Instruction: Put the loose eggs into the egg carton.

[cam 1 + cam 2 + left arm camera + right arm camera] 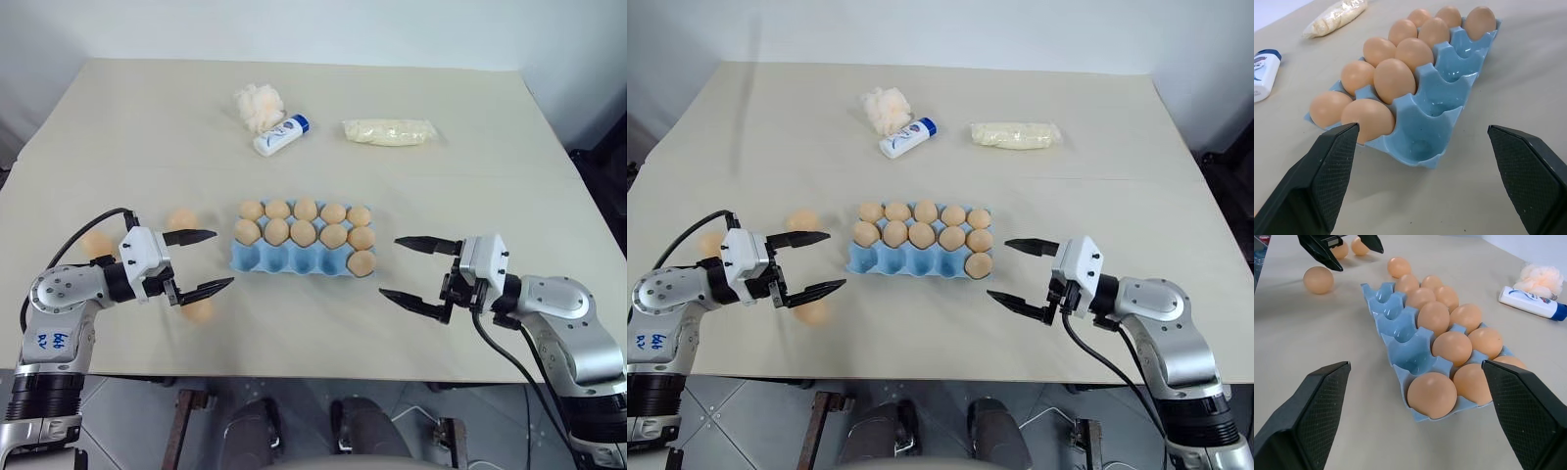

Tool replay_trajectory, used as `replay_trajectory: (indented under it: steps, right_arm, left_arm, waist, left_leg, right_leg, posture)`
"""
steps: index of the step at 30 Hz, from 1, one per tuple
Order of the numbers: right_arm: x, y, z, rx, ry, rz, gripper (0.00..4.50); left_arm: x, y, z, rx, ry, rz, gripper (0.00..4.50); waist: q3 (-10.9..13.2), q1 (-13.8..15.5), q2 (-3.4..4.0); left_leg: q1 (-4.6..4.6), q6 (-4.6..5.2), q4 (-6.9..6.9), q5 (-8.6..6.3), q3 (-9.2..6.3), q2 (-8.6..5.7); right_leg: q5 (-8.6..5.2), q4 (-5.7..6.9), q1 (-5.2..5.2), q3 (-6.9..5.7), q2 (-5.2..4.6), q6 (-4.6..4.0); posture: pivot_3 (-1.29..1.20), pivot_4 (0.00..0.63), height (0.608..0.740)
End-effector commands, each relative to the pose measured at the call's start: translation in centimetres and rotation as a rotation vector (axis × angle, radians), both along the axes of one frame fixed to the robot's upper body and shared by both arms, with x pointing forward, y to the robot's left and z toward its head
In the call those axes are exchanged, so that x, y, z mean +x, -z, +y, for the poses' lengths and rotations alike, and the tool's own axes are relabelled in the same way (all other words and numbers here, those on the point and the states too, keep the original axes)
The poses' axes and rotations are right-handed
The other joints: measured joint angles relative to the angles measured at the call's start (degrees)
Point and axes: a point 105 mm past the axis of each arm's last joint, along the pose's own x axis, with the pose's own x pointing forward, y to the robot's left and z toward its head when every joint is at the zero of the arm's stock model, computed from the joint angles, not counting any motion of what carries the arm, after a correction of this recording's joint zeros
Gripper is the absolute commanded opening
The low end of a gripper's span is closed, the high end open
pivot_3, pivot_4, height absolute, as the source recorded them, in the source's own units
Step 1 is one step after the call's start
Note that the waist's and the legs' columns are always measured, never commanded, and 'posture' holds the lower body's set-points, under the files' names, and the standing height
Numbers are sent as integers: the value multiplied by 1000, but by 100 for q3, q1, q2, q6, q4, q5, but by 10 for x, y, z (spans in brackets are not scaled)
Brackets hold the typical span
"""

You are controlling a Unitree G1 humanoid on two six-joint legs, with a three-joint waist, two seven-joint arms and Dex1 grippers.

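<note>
The light blue egg carton (290, 258) lies mid-table. Its back and middle rows are full of eggs; its front row holds one egg (361, 262) at the right end, beside empty cups. Loose eggs lie left of it: one (181, 219) near its back corner, one (199, 309) nearer the front edge under my left gripper's fingers, one (96, 243) partly hidden behind my left arm. My left gripper (219, 260) hovers open at the carton's left end, holding nothing. To the carton's right, my right gripper (390, 266) is open and empty.
At the back of the table lie a fluffy white-peach puff (259, 105), a white tube with a blue cap (281, 135) and a pale yellow wrapped packet (388, 131). The table's front edge (313, 375) runs just below both grippers.
</note>
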Motion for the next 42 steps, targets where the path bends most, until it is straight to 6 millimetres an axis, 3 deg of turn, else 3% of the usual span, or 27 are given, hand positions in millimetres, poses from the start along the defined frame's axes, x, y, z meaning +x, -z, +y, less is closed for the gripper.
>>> replay_trajectory:
  steps: [1, 6, 11, 15, 19, 24, 30, 34, 37, 42]
  right_arm:
    - [0, -6, 2, 17, -10, -22, 4500]
    - [3, -12, 10, 51, -28, -33, 4500]
    - [-2, -18, 22, 65, -127, -39, 4500]
    - [-11, -27, 38, 83, -228, -77, 4500]
    - [-22, -36, 51, 117, -314, -137, 4500]
    - [-28, -22, 53, 79, -375, -87, 4500]
    - [-21, -16, 48, 89, -331, -66, 4500]
    - [-18, -14, 45, 87, -309, -62, 4500]
    - [-18, -15, 46, 88, -299, -65, 4500]
    - [-17, -16, 47, 94, -287, -70, 4500]
  left_arm:
    - [-1, -12, 0, -10, 1, -56, 4488]
    - [-2, -20, 10, -98, -47, -49, 4488]
    - [-16, -12, 39, -88, -106, -1, 4488]
    - [-35, 0, 69, -70, -168, 127, 4488]
    - [-60, 8, 115, -2, -267, 236, 4488]
    - [-78, 16, 139, 101, -296, 285, 4488]
    - [-82, 22, 121, 133, -191, 290, 4488]
    - [-65, 16, 86, 95, -98, 208, 4488]
    - [-53, 22, 62, 87, -55, 175, 4488]
    - [-37, 40, 44, 101, -35, 153, 4488]
  waist:
    - [0, -2, 0]
    - [0, -19, 0]
    - [0, -28, 1]
    - [0, -31, 0]
    - [1, -55, 1]
    - [0, -10, 0]
    - [-3, -27, -5]
    - [-1, -20, -2]
    - [-1, -16, -3]
    - [-2, -35, -4]
  left_leg:
    - [0, 0, 0, 0, 0, 0]
    - [0, 0, 1, 0, 0, 1]
    - [1, -2, -2, 0, 0, 4]
    - [0, -4, -5, -1, -4, 7]
    - [0, -6, -7, -3, -4, 9]
    - [0, -5, -10, -16, -9, 4]
    - [-3, -15, -8, -31, -12, -1]
    - [-2, -3, -9, -23, -12, 0]
    - [-3, 0, -5, -21, -12, 0]
    - [-5, 1, 2, -20, -7, 2]
  right_leg:
    - [0, 0, 0, 0, 0, 0]
    - [0, 4, -1, 1, 1, 0]
    - [0, 8, -5, -1, 2, 0]
    - [0, 6, -7, -5, 3, 0]
    - [-1, 6, -7, -6, 2, -1]
    - [-3, -1, -4, -16, -12, -5]
    - [-3, -4, -1, -20, -22, -11]
    - [-3, 3, -3, -21, -21, -11]
    - [-2, 5, -4, -20, -17, -11]
    - [-1, 7, -6, -13, -8, -9]
  posture:
    - [0, 150, 740]
    - [0, 150, 740]
    - [0, 150, 740]
    - [0, 150, 740]
    - [0, 150, 740]
    - [0, 150, 740]
    - [0, 150, 740]
    - [0, 150, 740]
    - [0, 150, 740]
    - [0, 150, 740]
